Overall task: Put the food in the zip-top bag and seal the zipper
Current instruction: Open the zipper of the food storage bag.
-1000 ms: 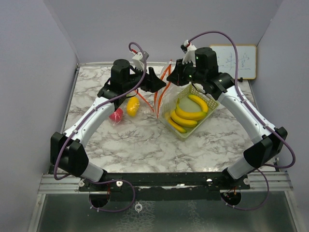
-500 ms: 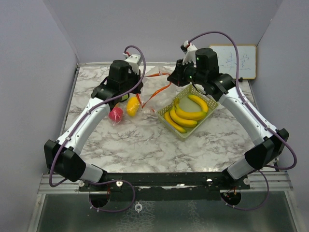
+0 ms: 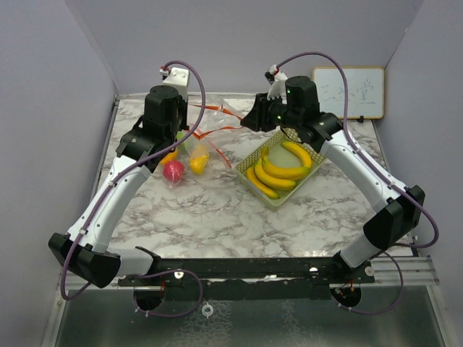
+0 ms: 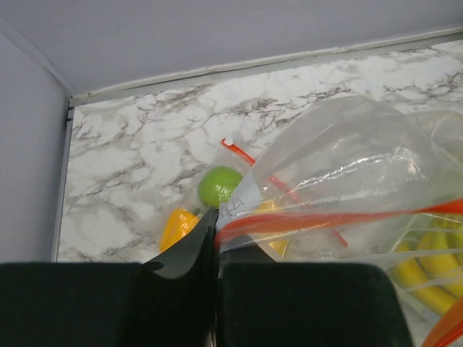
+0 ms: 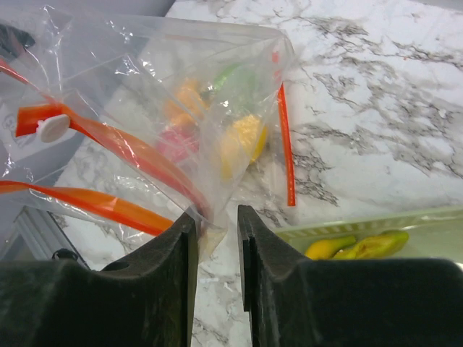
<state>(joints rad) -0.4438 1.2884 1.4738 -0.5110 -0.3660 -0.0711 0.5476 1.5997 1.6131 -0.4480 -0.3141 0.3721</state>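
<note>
The clear zip-top bag with orange zipper strips hangs stretched between both grippers. My left gripper is shut on the bag's zipper edge. My right gripper stands open by a narrow gap, and a corner of the bag still hangs against its left finger. A white slider sits on the zipper. A red-pink ball, a yellow piece, a green apple and an orange fruit lie in a second bag on the table, showing through the plastic. Four bananas lie in the tray.
The pale green mesh tray sits right of the bag, below my right arm. A small whiteboard leans on the back wall at the right. Grey walls close the marble table on three sides.
My left gripper has shut on the bag's edge and swung left and back, pulling the bag from upright to stretched out. The right gripper's jaws have parted.
</note>
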